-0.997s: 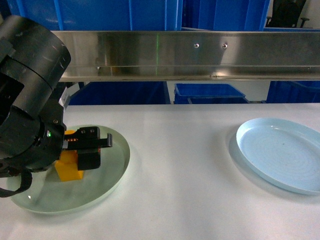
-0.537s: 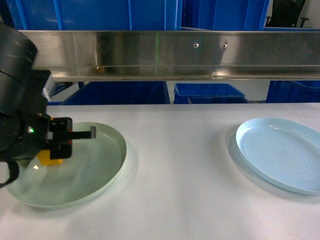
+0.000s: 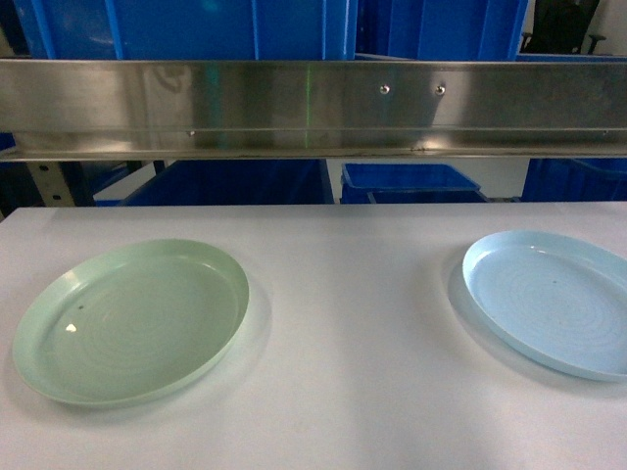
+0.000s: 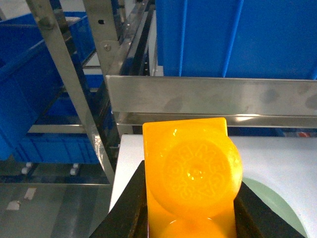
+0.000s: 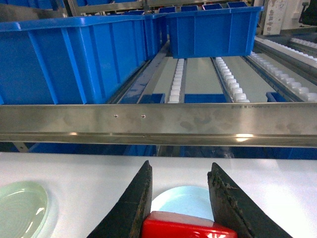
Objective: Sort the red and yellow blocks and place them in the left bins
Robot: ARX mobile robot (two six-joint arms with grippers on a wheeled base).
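A yellow block (image 4: 190,173) with a round embossed face fills the left wrist view, and my left gripper (image 4: 189,178) is shut on it, one black finger against each side. It hangs inside the table's left end, with the green plate (image 4: 277,203) behind it to the right. My right gripper (image 5: 181,163) is shut on a red block (image 5: 185,225) above the light blue plate (image 5: 181,198). Neither gripper shows in the head view, where the green plate (image 3: 132,318) and the blue plate (image 3: 554,299) lie bare. Blue bins (image 4: 29,74) sit on a rack at the left.
A steel shelf rail (image 3: 313,108) runs along the back of the white table (image 3: 343,392), with large blue bins (image 3: 196,24) above and behind it. A slanted metal rack post (image 4: 74,89) stands beside the table's left end. A roller conveyor (image 5: 203,74) runs behind the rail.
My left arm lifted the yellow block off the green plate and swung left out of the head view. The green plate now lies bare.
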